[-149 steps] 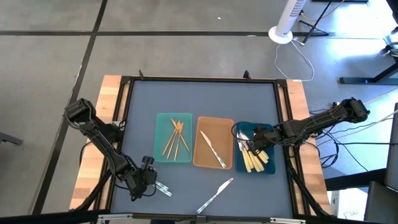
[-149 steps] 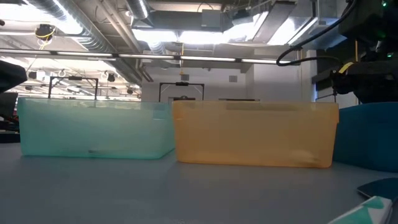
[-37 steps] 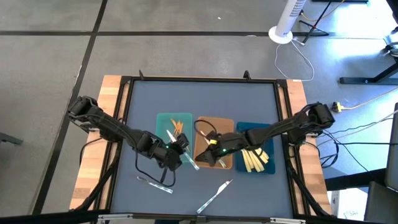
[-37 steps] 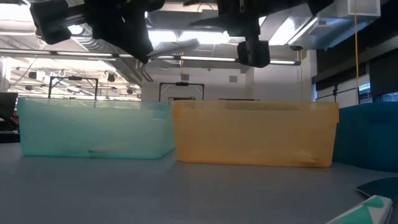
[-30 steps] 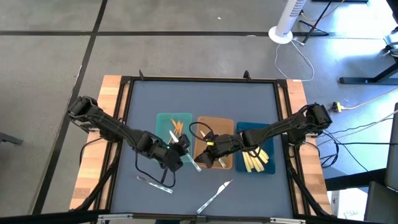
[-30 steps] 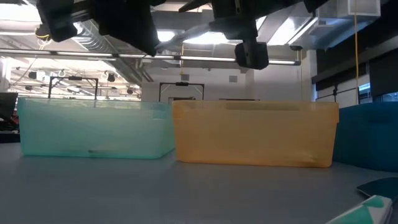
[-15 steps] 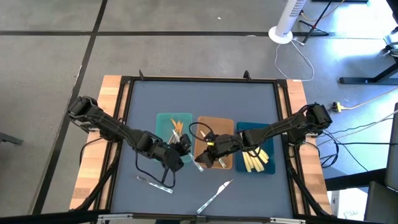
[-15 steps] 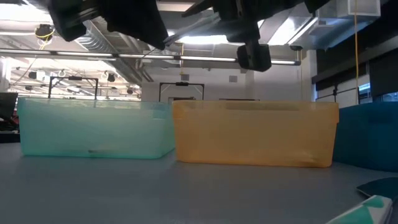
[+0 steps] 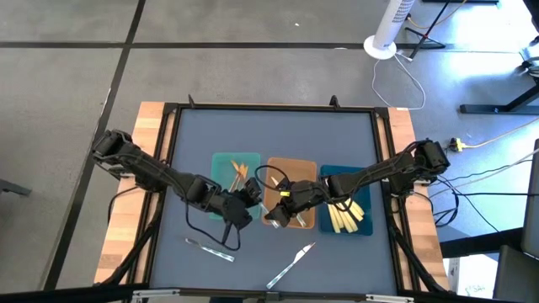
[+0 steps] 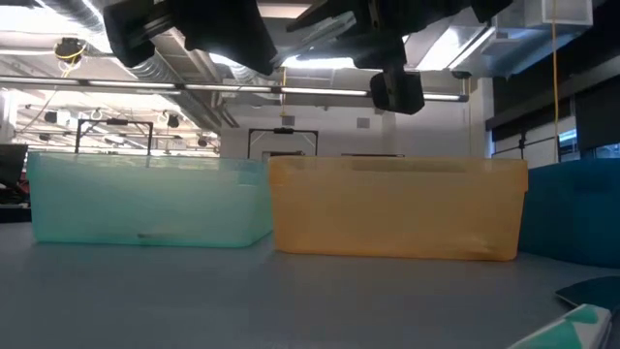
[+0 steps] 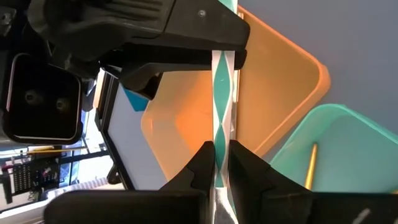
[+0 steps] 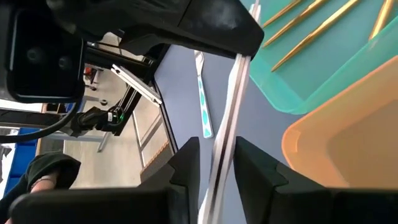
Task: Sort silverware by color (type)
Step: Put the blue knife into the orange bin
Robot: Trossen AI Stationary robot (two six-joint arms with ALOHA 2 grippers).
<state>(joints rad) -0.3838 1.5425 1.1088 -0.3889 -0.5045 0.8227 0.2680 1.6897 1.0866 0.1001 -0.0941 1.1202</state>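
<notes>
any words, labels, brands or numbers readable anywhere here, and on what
None can be read in any view.
The teal tray, the tan tray and the utensil with the teal diamond pattern carry no lettering.
A circuit board in the left wrist view has markings too small to read.

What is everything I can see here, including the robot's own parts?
teal tray: one, teal, left of the row.
tan tray: one, orange-tan, middle.
blue tray: one, dark blue, right.
gold utensils: several, gold, in the teal tray.
yellow-handled utensils: several, yellow, in the blue tray.
loose utensils: two, silver, on the table before the trays.
held utensil: one, silver and teal, gripped by both tools.
fan base: one, white, on the floor.
left tool, right tool: two, dark, meeting above the trays.
</notes>
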